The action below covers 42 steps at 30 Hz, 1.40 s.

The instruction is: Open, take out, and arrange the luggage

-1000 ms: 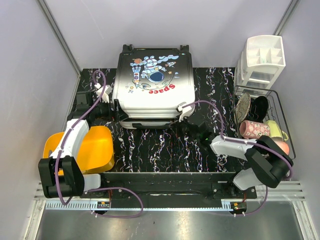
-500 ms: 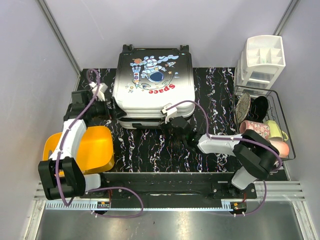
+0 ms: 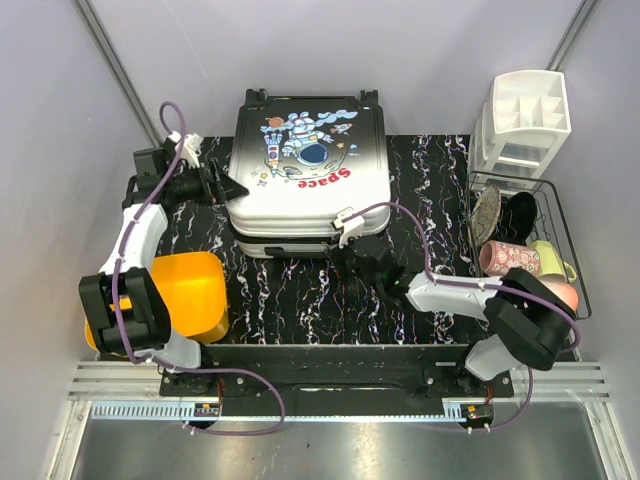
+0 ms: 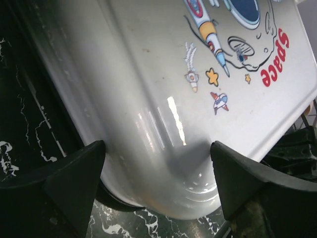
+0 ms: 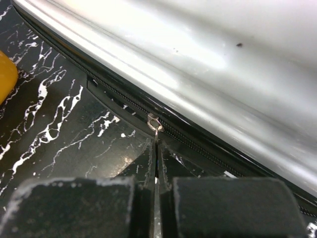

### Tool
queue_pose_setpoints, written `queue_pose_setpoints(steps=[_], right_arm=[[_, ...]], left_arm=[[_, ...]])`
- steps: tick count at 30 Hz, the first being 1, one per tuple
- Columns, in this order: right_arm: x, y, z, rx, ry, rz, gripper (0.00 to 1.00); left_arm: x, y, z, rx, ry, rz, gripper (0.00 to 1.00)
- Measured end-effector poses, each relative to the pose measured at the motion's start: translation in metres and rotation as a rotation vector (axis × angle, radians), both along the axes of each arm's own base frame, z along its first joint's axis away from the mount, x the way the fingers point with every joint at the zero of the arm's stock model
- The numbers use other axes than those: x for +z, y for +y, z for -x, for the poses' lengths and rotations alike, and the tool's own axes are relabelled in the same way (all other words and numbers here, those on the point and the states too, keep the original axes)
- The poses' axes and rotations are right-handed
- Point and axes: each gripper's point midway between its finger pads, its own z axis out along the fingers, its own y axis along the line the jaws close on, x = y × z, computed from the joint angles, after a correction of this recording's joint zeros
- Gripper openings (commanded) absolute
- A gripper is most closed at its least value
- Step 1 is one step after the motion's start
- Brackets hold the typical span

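The luggage (image 3: 300, 190) lies flat on the black marbled table, white astronaut panel with red "Space" facing up, and looks closed. My left gripper (image 3: 232, 188) is open at its left side. In the left wrist view its fingers (image 4: 74, 178) stand either side of a rounded corner of the white shell (image 4: 198, 99), with the gripper (image 4: 157, 148) not closed on it. My right gripper (image 3: 345, 262) is at the near edge. In the right wrist view it (image 5: 157, 146) is shut on the small metal zipper pull (image 5: 154, 124) on the black zipper line below the shell (image 5: 208, 59).
A yellow-orange bin (image 3: 185, 295) sits at the near left beside the left arm. A white compartmented organizer (image 3: 520, 125) stands at the far right. In front of it is a wire basket (image 3: 510, 178) holding cups and plates, with a pink cup (image 3: 508, 260) in it.
My left gripper has moved toward the back along the luggage's left side. My right gripper has barely moved and is still at the zipper pull.
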Motion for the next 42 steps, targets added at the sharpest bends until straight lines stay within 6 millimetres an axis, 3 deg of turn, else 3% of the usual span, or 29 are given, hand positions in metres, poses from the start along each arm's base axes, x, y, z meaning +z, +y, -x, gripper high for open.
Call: queue_pose_setpoints(steps=[3, 10, 12, 18, 26, 29, 32, 33, 37, 40, 42], right_arm=[[0.002, -0.013, 0.000, -0.004, 0.001, -0.001, 0.00], [-0.001, -0.081, 0.006, -0.099, -0.004, 0.049, 0.00], [-0.002, -0.091, 0.012, -0.107, -0.002, 0.054, 0.00], [-0.004, -0.084, 0.025, -0.071, 0.045, -0.004, 0.00], [-0.004, -0.042, 0.034, 0.029, 0.059, -0.033, 0.00], [-0.005, -0.041, 0.035, 0.043, 0.053, -0.020, 0.15], [0.001, -0.040, 0.042, 0.080, 0.051, 0.008, 0.52], [0.006, -0.037, 0.052, 0.129, 0.055, 0.012, 0.68], [0.050, -0.034, 0.094, 0.299, 0.006, 0.013, 0.82], [0.105, -0.046, 0.099, 0.324, -0.093, 0.001, 0.86], [0.138, -0.056, 0.091, 0.304, -0.150, -0.003, 0.86]], left_arm=[[0.002, -0.020, 0.001, -0.026, -0.021, 0.012, 0.85], [-0.002, -0.086, 0.039, -0.095, -0.062, 0.040, 0.84], [-0.002, -0.101, 0.048, -0.121, -0.063, 0.057, 0.85], [-0.004, -0.117, 0.048, -0.135, -0.020, 0.103, 0.85], [-0.005, -0.119, 0.046, -0.113, 0.002, 0.114, 0.86], [-0.004, -0.118, 0.047, -0.109, -0.005, 0.105, 0.89], [-0.003, -0.115, 0.049, -0.119, -0.024, 0.087, 0.92], [-0.002, -0.112, 0.050, -0.118, -0.028, 0.083, 0.93], [-0.001, -0.085, 0.047, -0.100, -0.002, 0.061, 0.92], [0.011, -0.054, 0.028, -0.047, -0.044, 0.019, 0.90], [0.017, -0.037, 0.017, -0.021, -0.075, -0.007, 0.88]])
